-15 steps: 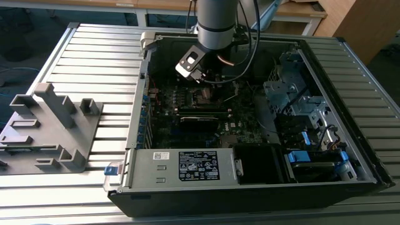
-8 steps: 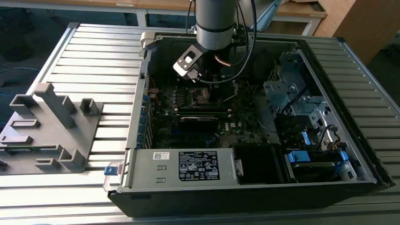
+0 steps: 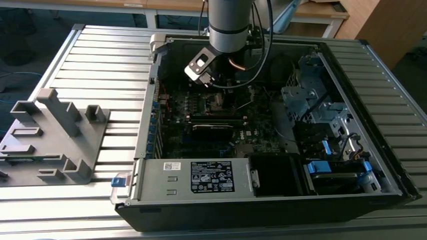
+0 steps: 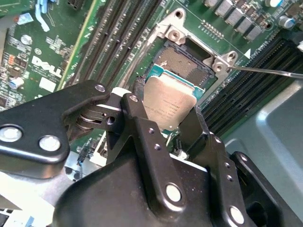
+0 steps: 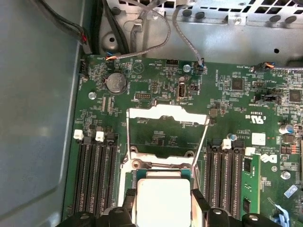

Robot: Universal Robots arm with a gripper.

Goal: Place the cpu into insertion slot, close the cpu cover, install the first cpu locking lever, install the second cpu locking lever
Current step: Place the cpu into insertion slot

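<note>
My gripper (image 4: 168, 120) is shut on the cpu (image 4: 169, 101), a flat silvery square pinched by two opposite edges between the black fingers (image 4: 138, 118). The cpu (image 5: 163, 198) hangs right over the insertion slot (image 4: 184, 66), whose dark contact field shows beyond the chip; whether they touch I cannot tell. The cpu cover (image 5: 168, 116), a thin silvery frame, lies flipped open on the board past the slot. Two thin wire levers (image 5: 128, 137) run along its sides, and one lever (image 4: 265, 72) sticks out sideways. In the exterior view the gripper (image 3: 215, 84) is low inside the case over the motherboard (image 3: 200, 107).
Black memory slots (image 5: 94, 175) flank the socket on both sides. Loose cables (image 5: 142, 38) hang by the case wall. A power supply box (image 3: 200, 177) fills the near end of the open tower, with drive cages (image 3: 313, 105) at the exterior view's right. A grey fixture (image 3: 53, 135) stands outside.
</note>
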